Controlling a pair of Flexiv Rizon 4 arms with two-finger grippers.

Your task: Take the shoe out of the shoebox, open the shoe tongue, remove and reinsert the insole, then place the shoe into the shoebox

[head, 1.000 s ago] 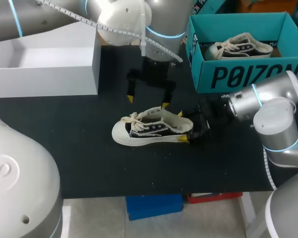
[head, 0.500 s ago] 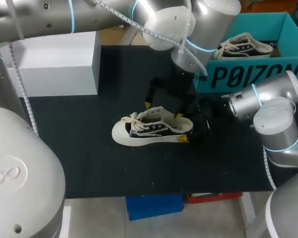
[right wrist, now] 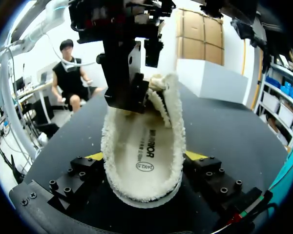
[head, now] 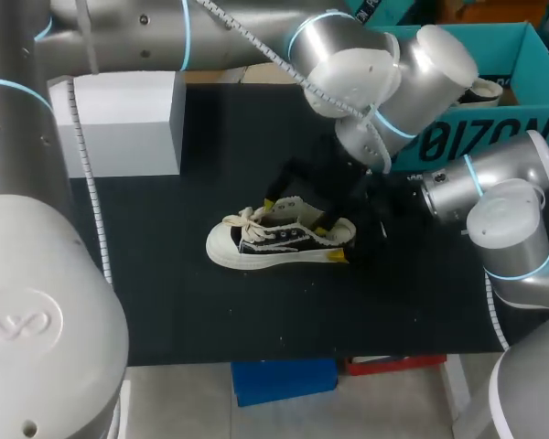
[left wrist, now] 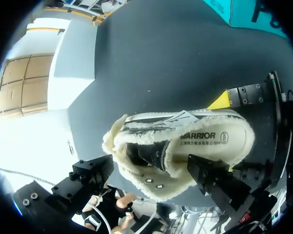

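Observation:
A cream low-top shoe (head: 279,240) with fleecy lining lies on its sole mid-table, toe to the left. My right gripper (head: 339,237) holds it at the heel, one finger on each side (right wrist: 145,157). The printed insole (right wrist: 146,153) lies flat inside. My left gripper (head: 297,214) hangs open right over the shoe's mouth (left wrist: 149,165). One finger (left wrist: 210,178) is over the insole (left wrist: 205,136) and the other (left wrist: 90,175) is outside the collar, by the tongue. The teal shoebox (head: 457,137) stands at the back right.
A second shoe (head: 487,89) lies in the teal shoebox, mostly hidden by my left arm. A white open box (head: 128,123) stands at the back left. The black mat (head: 165,302) is bare in front of the shoe.
My left arm has swung right and come down, bringing its open gripper from behind the shoe to just over its mouth. The right gripper and shoe have stayed still.

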